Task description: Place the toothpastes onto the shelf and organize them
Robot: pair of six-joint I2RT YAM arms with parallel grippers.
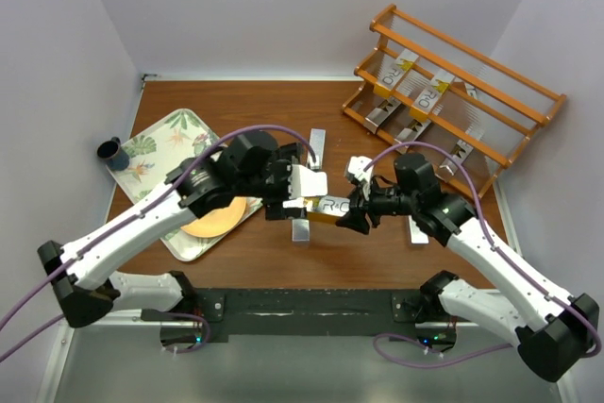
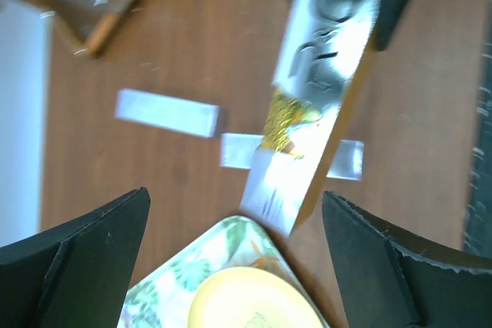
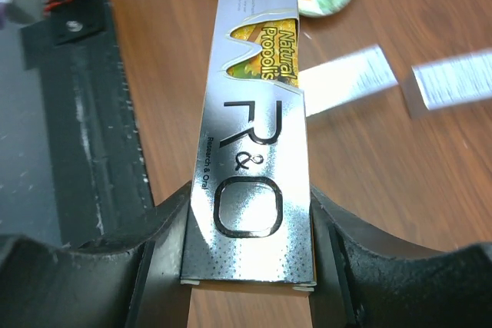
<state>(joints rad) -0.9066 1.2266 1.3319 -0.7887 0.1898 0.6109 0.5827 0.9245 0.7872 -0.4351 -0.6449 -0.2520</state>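
Note:
My right gripper (image 1: 351, 212) (image 3: 251, 190) is shut on one end of a shiny silver toothpaste carton (image 1: 327, 205) (image 3: 257, 151) with a gold band and holds it above the table. Its free end points at my left gripper (image 1: 294, 197) (image 2: 234, 259), which is open wide; that end (image 2: 273, 190) lies just ahead of the fingertips, touching neither. Three more cartons lie on the table (image 1: 318, 143) (image 1: 302, 229) (image 1: 420, 230). The orange-brown shelf (image 1: 514, 101) stands at the far right with several cartons on its tiers.
A leaf-patterned tray (image 1: 165, 143) with a yellow plate (image 1: 215, 219) lies at the left, under my left arm. A dark mug (image 1: 113, 152) stands by the left wall. Walls close the table on three sides.

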